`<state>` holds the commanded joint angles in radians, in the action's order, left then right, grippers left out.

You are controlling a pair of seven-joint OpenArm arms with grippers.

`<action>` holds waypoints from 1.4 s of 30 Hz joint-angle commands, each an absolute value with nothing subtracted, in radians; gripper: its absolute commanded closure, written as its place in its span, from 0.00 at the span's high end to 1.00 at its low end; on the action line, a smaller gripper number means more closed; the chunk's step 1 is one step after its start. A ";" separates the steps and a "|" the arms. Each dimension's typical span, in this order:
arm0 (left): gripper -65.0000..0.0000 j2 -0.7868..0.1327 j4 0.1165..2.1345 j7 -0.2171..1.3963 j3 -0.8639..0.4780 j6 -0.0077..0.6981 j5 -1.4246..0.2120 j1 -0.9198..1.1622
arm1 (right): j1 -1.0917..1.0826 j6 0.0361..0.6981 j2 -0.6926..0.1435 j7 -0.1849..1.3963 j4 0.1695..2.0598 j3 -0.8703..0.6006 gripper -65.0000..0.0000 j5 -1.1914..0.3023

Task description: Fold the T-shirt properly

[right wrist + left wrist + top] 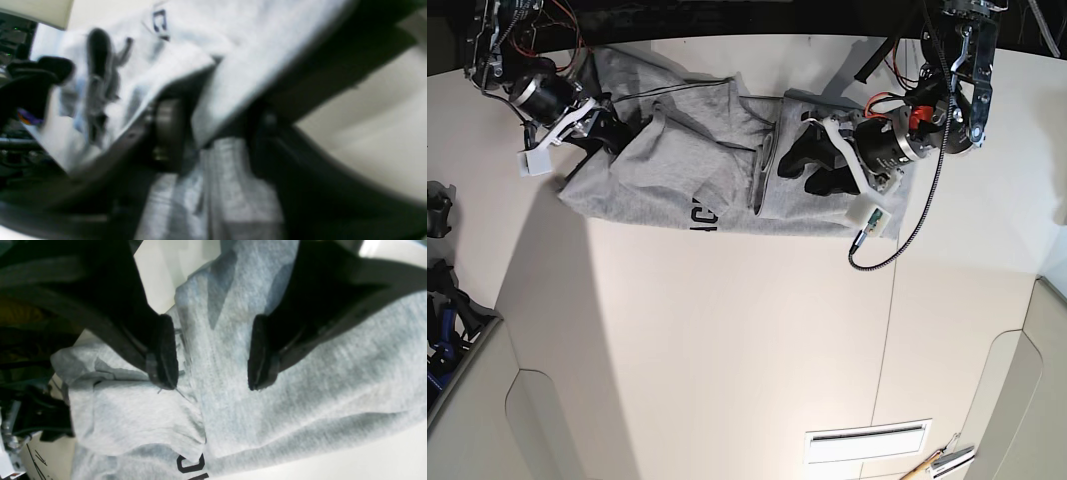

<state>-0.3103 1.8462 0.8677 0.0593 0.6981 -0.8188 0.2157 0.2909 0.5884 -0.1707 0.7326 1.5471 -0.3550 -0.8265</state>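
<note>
Grey heather cotton fills the left wrist view, where the left tool [213,353] is seen poised over the T-shirt [300,383] with its jaws spread wide and nothing caught between the black pads [165,350]. A raised fold of fabric is seen running between them, and black lettering [190,464] peeks out at the lower edge. In the right wrist view, which is blurred, cloth appears to be pinched in the right tool [200,133], though the grip cannot be confirmed. From the base view, the T-shirt [677,160] is seen lying crumpled along the far edge of the white worktop [747,340], with the right tool [592,125] at one end and the left tool [812,160] over the other half. The step in hand is judged to be a regrasp for spreading. The fold should be taken squarely between the pads, one layer only if possible, and tension should be shared evenly so that the garment is flattened before any crease is made.
</note>
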 joint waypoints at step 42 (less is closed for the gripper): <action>0.56 -0.198 1.758 0.931 -0.099 0.698 -0.833 0.313 | 0.125 0.587 -0.194 0.789 1.973 -0.307 0.00 -0.790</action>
<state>-0.1982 1.7576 0.9306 -0.0994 0.6981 -0.8333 0.3130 0.1246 0.5873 -0.1940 0.7891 1.9732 -0.3073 -0.7898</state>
